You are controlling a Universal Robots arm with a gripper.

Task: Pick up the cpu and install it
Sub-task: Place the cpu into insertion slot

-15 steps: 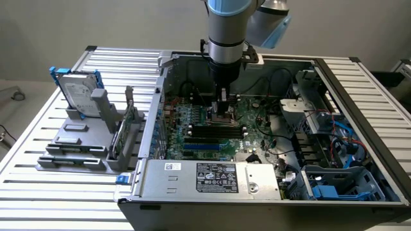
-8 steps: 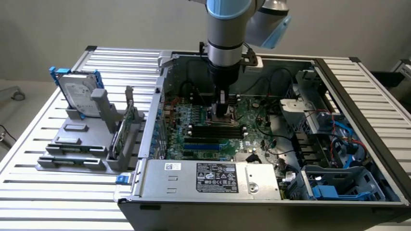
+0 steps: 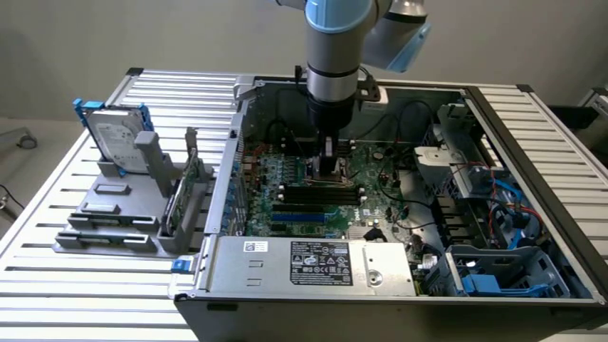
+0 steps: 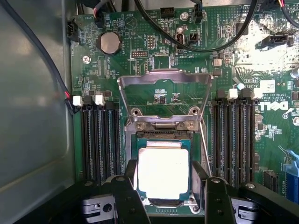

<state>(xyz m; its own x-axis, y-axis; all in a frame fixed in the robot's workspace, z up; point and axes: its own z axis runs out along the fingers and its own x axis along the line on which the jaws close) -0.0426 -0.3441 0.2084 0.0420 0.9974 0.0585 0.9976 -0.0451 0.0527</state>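
Observation:
The cpu [image 4: 163, 172], a small square chip with a pale silver lid on a green base, lies level between my two black fingers [image 4: 128, 196]. My gripper [image 4: 164, 171] holds it by two opposite edges. The chip is directly over the socket frame [image 4: 161, 123], and I cannot tell whether it rests in it. The socket's metal load plate [image 4: 164, 77] stands swung open beyond it. In the exterior view my gripper [image 3: 328, 171] reaches straight down into the open computer case, just above the motherboard [image 3: 314, 206].
Black memory slots [image 4: 100, 140] [image 4: 233, 140] flank the socket closely on both sides. Black cables [image 4: 210, 42] cross the board beyond the load plate. The case wall [image 4: 32, 116] stands nearby. A hard drive [image 3: 119, 135] stands in a grey rack at the exterior view's left.

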